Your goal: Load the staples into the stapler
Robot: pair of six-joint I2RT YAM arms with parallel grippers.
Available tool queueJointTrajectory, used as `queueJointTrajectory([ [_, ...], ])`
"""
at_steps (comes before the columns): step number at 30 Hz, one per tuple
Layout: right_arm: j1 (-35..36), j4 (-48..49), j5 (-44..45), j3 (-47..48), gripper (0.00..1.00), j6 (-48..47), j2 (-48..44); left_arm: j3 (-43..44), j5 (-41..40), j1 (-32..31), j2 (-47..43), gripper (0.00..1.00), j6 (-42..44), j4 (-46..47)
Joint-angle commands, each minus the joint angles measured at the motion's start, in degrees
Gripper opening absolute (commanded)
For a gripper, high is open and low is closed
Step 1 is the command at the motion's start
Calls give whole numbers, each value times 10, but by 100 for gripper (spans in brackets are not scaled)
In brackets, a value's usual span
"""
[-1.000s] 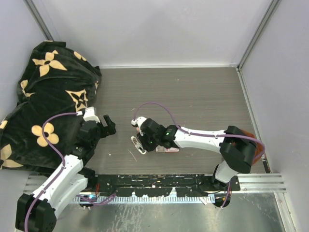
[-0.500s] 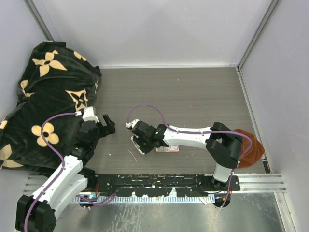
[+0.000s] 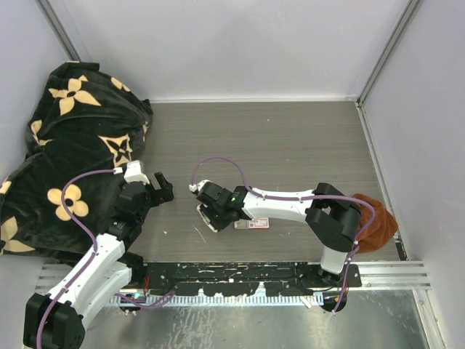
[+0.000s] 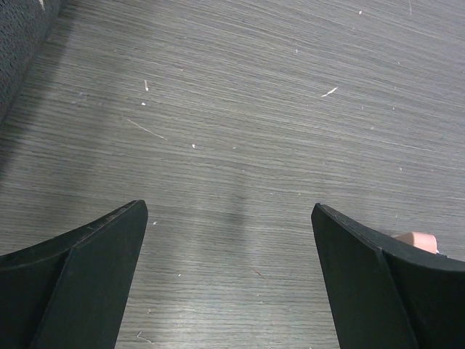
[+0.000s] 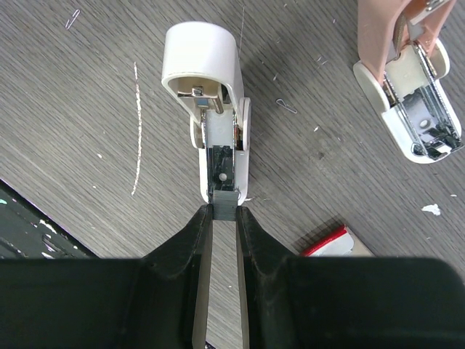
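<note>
In the right wrist view my right gripper (image 5: 224, 212) is shut on a short grey strip of staples (image 5: 224, 206). The strip's far end sits at the near mouth of the open channel of a white stapler (image 5: 218, 109), which lies flipped open on the table. From above, that gripper (image 3: 212, 209) is over the stapler (image 3: 205, 217). The red-and-white staple box (image 5: 333, 243) lies just right of the fingers and shows under the forearm (image 3: 256, 224). My left gripper (image 3: 161, 187) stands open well to the left, nothing between its jaws (image 4: 229, 218).
A second open stapler with a pink top (image 5: 414, 94) lies to the right of the first. A black flowered blanket (image 3: 69, 145) fills the left side. A brown cloth (image 3: 376, 225) lies by the right arm's elbow. Loose staples and a white scratch (image 5: 136, 131) mark the table.
The right gripper has moved slightly down with the staple strip, closer over the white stapler, and the arm's elbow has swung in, uncovering the brown cloth. The left arm has not moved.
</note>
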Motion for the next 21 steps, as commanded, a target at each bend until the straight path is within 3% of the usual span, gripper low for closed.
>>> queueJointTrajectory([
  [1, 4, -4, 5, 30, 15, 7, -6, 1, -14, 1, -3, 98, 7, 34],
  [21, 5, 6, -4, 28, 15, 12, -1, 1, -15, 2, -6, 98, 6, 30],
])
